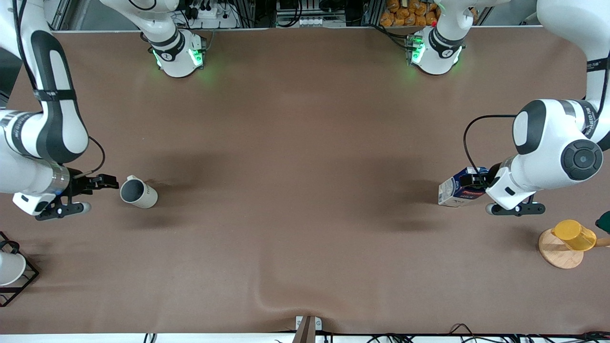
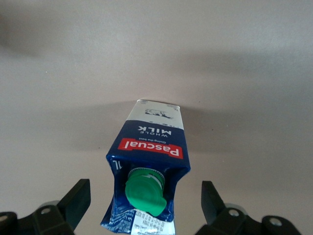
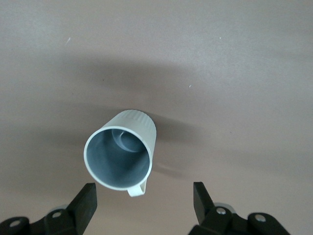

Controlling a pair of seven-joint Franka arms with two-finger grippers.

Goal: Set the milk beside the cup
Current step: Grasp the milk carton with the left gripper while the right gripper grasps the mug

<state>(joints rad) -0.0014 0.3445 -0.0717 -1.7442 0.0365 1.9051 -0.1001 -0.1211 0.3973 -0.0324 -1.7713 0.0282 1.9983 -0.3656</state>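
Milk (image 1: pixel 458 191) stands at left arm's end of table, cup (image 1: pixel 137 191) at right arm's end, well apart. Left gripper (image 2: pixel 145 203) sits at carton's top, prob. lining up a grasp; jaws spread wide, not touching. Right gripper (image 3: pixel 145 203) by cup, jaws spread, holding nothing, now closing.

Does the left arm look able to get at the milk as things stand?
Probably yes. The left end effector is open, its fingers either side of the milk, with nothing gripped. The right end effector is closing by the cup.
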